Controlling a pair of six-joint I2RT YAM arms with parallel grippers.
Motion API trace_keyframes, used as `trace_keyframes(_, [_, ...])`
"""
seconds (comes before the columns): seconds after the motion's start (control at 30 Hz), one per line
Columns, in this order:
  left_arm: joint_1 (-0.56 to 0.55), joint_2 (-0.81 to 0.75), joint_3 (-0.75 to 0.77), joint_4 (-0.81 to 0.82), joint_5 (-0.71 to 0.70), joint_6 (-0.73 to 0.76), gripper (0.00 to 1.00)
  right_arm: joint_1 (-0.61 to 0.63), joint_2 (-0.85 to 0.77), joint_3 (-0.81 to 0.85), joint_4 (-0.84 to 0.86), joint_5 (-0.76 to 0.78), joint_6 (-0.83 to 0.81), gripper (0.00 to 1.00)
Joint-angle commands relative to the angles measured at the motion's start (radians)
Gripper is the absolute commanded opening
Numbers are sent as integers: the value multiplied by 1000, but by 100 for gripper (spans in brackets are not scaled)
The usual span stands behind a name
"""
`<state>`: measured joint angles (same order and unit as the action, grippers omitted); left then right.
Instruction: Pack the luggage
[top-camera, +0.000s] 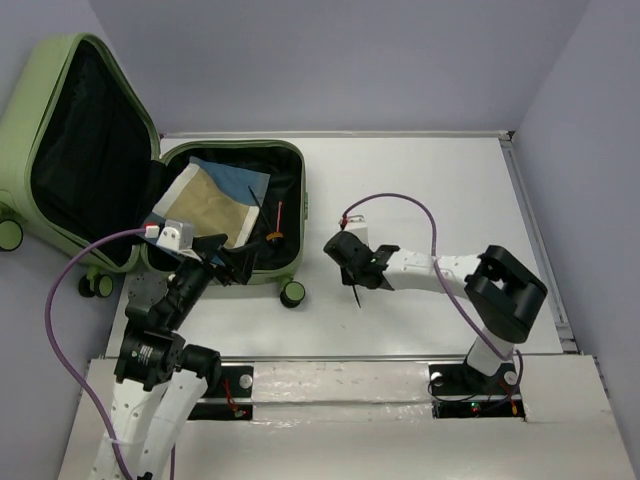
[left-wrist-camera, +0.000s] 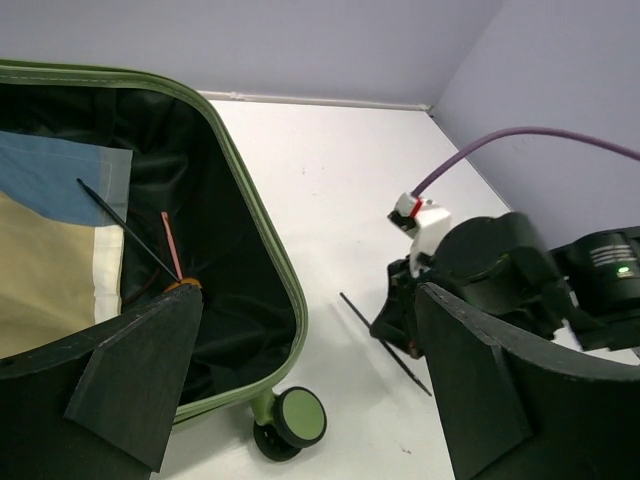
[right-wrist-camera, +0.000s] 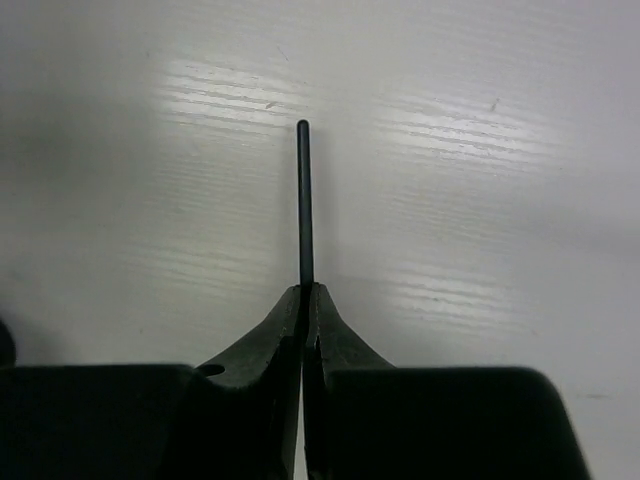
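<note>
The open luggage (top-camera: 20, 130) fills the upper left of the top view, with one gripper at its near edge and the other off to its right.

Its green lid stands up at the far left, and its black-lined bottom half lies flat on the white table (top-camera: 440, 190) with a blue and tan cloth (top-camera: 215, 200) inside. The left gripper (top-camera: 243, 262) hangs over the near rim of that bottom half, its two fingers spread wide apart with nothing between them. A small wheel (top-camera: 292, 293) sticks out at the case's lower right corner. Right of the wheel, near the case but not touching it, the right gripper (top-camera: 356, 283) is low over the table, its fingers pinched tight on a thin black stick (right-wrist-camera: 304, 200).
</note>
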<state>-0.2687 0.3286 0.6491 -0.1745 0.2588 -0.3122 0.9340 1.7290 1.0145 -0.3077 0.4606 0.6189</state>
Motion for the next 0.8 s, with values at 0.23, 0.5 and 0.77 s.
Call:
trace_keyframes(0.23, [-1, -5, 4, 33, -35, 5, 99, 11, -80, 407, 36, -146, -166, 7])
trace_keyframes(0.5, [13, 50, 53, -40, -248, -11, 99, -26, 367, 1053, 7, -310, -140, 55])
trace_keyframes(0.77, [13, 193, 297, -278, -553, 21, 99, -80, -73, 510, 133, -327, -186, 72])
